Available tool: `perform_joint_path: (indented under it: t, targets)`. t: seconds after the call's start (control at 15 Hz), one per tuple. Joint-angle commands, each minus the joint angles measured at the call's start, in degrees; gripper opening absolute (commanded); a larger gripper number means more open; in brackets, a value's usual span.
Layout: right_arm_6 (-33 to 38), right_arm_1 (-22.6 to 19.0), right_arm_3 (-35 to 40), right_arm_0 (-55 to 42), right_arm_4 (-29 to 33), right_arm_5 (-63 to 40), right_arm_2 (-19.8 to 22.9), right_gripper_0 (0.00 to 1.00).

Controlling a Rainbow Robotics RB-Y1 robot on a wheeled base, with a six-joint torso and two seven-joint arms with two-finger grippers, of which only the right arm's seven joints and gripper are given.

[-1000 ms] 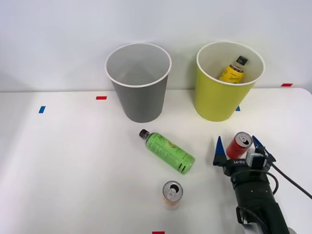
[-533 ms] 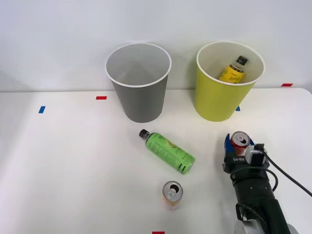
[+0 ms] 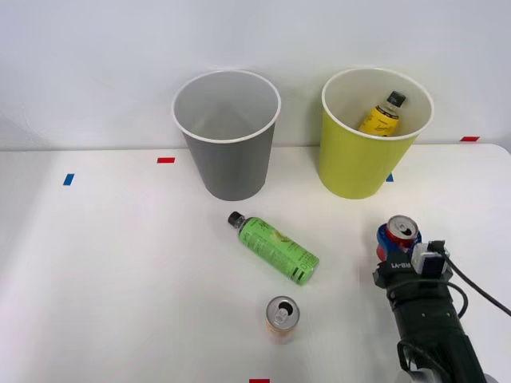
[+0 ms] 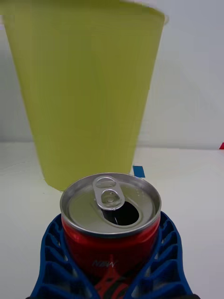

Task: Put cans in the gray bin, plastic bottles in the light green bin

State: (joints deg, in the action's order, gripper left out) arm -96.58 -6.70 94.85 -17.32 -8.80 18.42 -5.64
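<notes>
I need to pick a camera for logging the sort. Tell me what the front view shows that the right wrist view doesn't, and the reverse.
Front view alone: the gray bin, the yellow-label bottle inside the light green bin, the green bottle lying on the table, and the orange can standing upright.

Right wrist view alone: the red can's opened pull-tab top up close, with the blue ribbed fingers pressed to its sides.

Both: the red can in the right gripper and the light green bin beyond it.

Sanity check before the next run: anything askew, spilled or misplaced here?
Nothing spilled or damaged. The green bottle lies on its side on the table, not yet binned. The red can is open-topped but upright in the right gripper. The yellow bottle is correctly in the green bin.
</notes>
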Motion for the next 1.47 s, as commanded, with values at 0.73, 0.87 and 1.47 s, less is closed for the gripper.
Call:
perform_joint_path:
  t: [0.73,0.87,1.47]
  targets:
    - [13.17,-13.60,24.86,-2.90,-1.22,-12.80,-6.66,0.00]
    - [14.05,-14.21,28.72,-2.11,-2.01,-16.40,-6.66,0.00]
    - [16.51,-20.63,38.04,11.69,-16.07,-25.54,-8.16,0.00]
